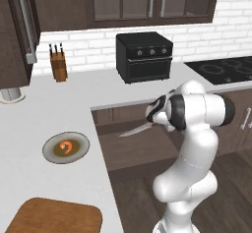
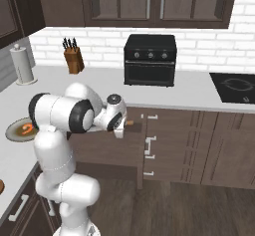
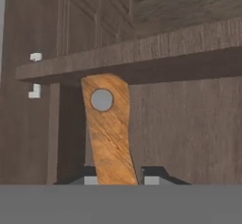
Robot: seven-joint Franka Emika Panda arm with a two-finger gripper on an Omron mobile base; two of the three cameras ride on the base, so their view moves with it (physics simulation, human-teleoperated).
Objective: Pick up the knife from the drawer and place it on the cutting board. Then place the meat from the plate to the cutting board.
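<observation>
The gripper is clamped on the knife above the open drawer, blade sticking out sideways from it, and the plate lies beyond the blade's tip.

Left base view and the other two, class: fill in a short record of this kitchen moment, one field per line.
claw: shut on the knife handle
knife: held over the open drawer, blade pointing towards the counter with the plate
meat: on the plate
cutting board: bare, nearer the camera than the plate
knife block: by the back wall
</observation>
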